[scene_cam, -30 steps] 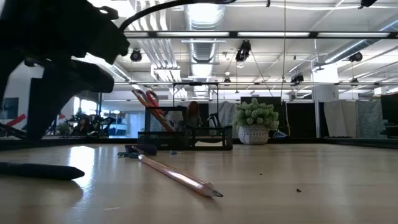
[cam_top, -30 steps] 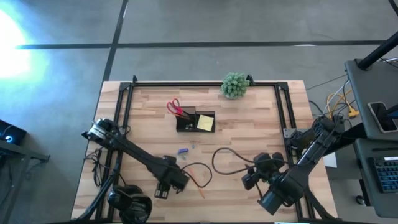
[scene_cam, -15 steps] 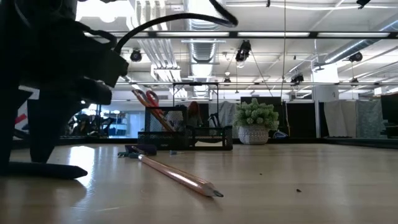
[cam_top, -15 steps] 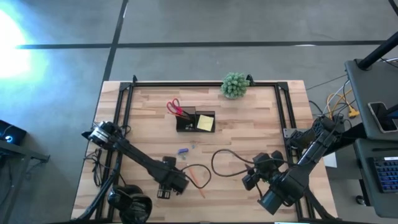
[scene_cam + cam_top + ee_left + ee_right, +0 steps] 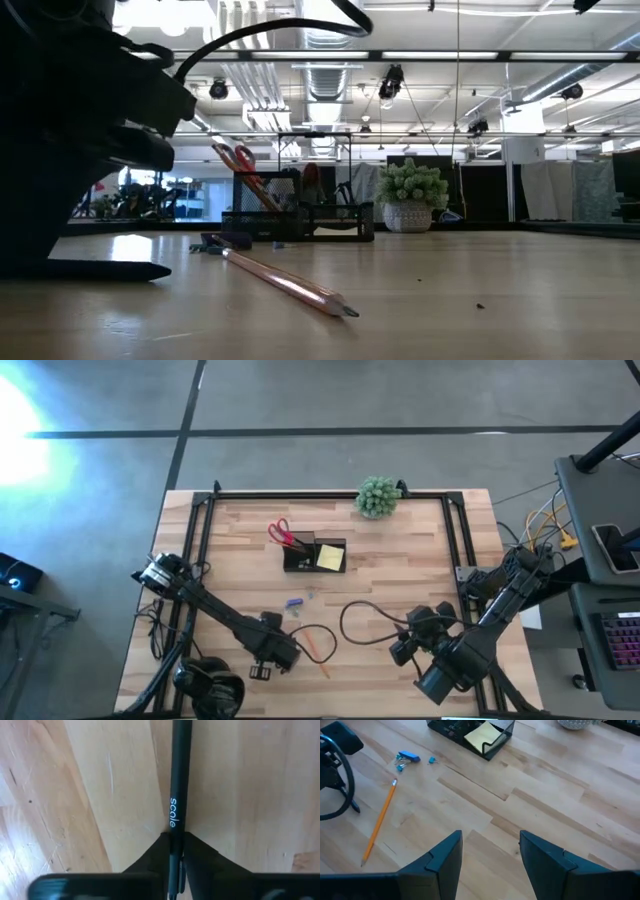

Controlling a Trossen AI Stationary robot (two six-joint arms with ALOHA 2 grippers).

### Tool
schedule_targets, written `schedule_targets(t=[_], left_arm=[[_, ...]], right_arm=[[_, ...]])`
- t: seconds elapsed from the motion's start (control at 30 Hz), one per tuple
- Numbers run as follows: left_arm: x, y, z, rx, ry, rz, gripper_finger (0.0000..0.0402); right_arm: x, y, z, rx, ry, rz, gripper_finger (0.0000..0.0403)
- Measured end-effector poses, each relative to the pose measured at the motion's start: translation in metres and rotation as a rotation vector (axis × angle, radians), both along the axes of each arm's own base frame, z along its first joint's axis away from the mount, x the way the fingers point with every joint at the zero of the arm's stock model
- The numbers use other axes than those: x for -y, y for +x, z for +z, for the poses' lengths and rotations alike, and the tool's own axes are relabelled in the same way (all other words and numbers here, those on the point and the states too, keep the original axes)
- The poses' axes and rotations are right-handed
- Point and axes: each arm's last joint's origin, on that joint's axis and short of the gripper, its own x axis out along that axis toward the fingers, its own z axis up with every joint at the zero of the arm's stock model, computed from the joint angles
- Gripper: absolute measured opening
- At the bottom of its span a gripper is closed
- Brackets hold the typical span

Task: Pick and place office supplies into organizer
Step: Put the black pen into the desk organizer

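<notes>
Here the left hand (image 5: pixel 175 851) clamps a black pen (image 5: pixel 177 785) lying flat, lengthwise away from it.

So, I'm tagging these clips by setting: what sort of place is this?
Likely a robotics lab in an open-plan office or workshop: exposed ceiling ducts and strip lights overhead, a wooden table in a black frame on a concrete floor, and a keyboard alongside.

L tool (image 5: pixel 175 851) closed on black pen (image 5: pixel 178 780)

the black pen (image 5: pixel 179 785) carries the white word "scale".
</notes>
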Motion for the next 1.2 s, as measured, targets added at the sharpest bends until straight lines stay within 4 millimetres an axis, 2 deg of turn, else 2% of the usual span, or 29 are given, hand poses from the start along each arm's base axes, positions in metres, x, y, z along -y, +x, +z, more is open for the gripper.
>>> schedule_targets(t=[0.2,0.4,0.7,0.83,0.97,1.2], left_arm=[[-0.001,-0.002,-0.006,0.000,0.001,-0.037,0.0010],[-0.014,-0.008,0.013,-0.070,0.038,-0.104,0.0008],[-0.049,-0.001,0.082,-0.142,0.219,-0.179,0.0007],[-0.074,0.001,0.113,-0.195,0.376,-0.229,0.0007],[-0.099,0.014,0.130,-0.136,0.448,-0.244,0.0007],[-0.164,0.028,0.142,-0.163,0.786,-0.253,0.0007]], right_arm=[[0.000,0.000,-0.001,0.005,0.007,-0.015,0.0187],[0.001,-0.001,-0.001,0.005,0.005,-0.014,0.0187],[0.002,-0.002,-0.009,-0.005,-0.017,-0.024,0.0187],[0.003,-0.002,-0.011,-0.002,-0.031,-0.022,0.0187],[0.004,-0.002,-0.012,0.025,-0.038,-0.038,0.0187],[0.002,-0.004,-0.012,0.041,-0.036,-0.041,0.0187]])
